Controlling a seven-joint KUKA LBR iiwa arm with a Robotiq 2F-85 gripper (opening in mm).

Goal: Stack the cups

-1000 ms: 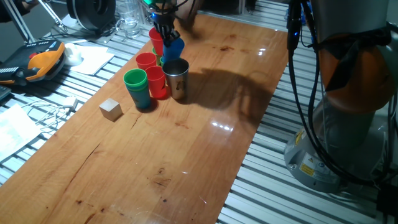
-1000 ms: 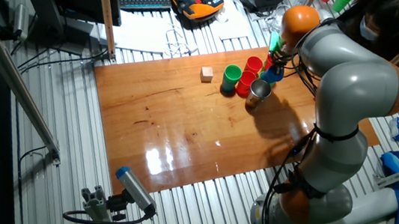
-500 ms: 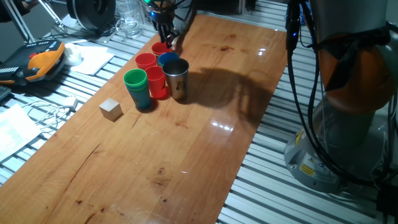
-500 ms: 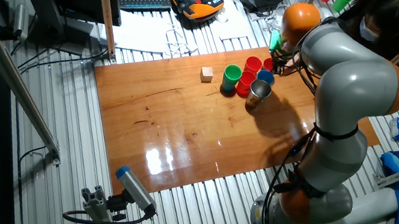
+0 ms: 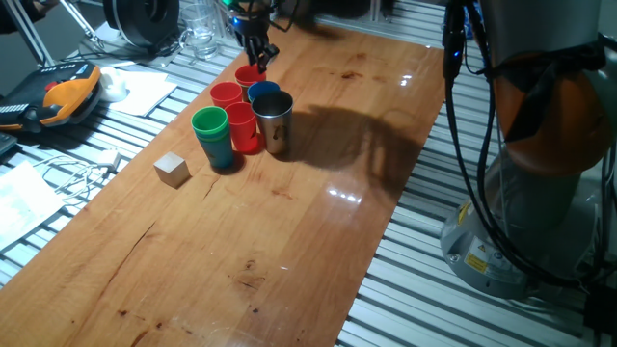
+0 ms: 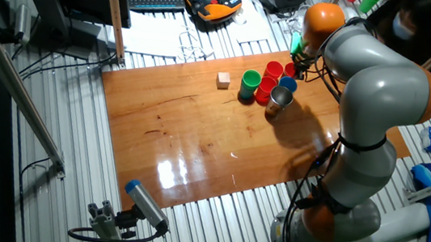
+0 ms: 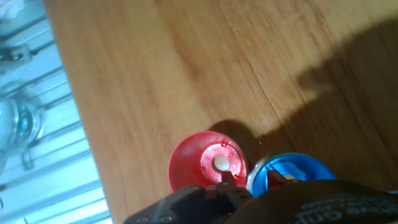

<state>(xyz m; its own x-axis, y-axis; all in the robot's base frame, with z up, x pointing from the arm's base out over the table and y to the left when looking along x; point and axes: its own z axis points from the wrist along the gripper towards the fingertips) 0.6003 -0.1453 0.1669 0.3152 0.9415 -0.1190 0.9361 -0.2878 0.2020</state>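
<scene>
On the far end of the wooden table (image 5: pixel 289 241) the cups stand bunched in a tight cluster, all upright. Nearest the front of it is a green cup (image 5: pixel 209 123) nested on a blue one, with a red cup (image 5: pixel 242 125) touching its side and the shiny steel cup (image 5: pixel 276 120) just beside that. Behind them sit another red cup (image 5: pixel 227 93), a blue cup (image 5: pixel 260 92) whose rim shows above the steel one, and, furthest back, a third red cup (image 5: pixel 249 74). A small wooden cube (image 5: pixel 172 170) lies apart from the cluster, toward the table's near-left side.

The gripper (image 5: pixel 254 60) hangs just above the rearmost red cup, its dark fingers pointing down at the rim; whether they touch it cannot be told. From the other fixed view the same cluster reads as green cup (image 6: pixel 251 81), red cups and steel cup (image 6: pixel 280 101), with the gripper (image 6: pixel 298 65) at its back edge under the arm's orange wrist. From the hand view, a red cup (image 7: pixel 208 169) and a blue cup (image 7: pixel 292 171) sit side by side, open mouths up, partly covered by the dark finger body at the bottom edge. The fingers look close together and carry nothing, though the gap between them is too hidden to judge surely.
</scene>
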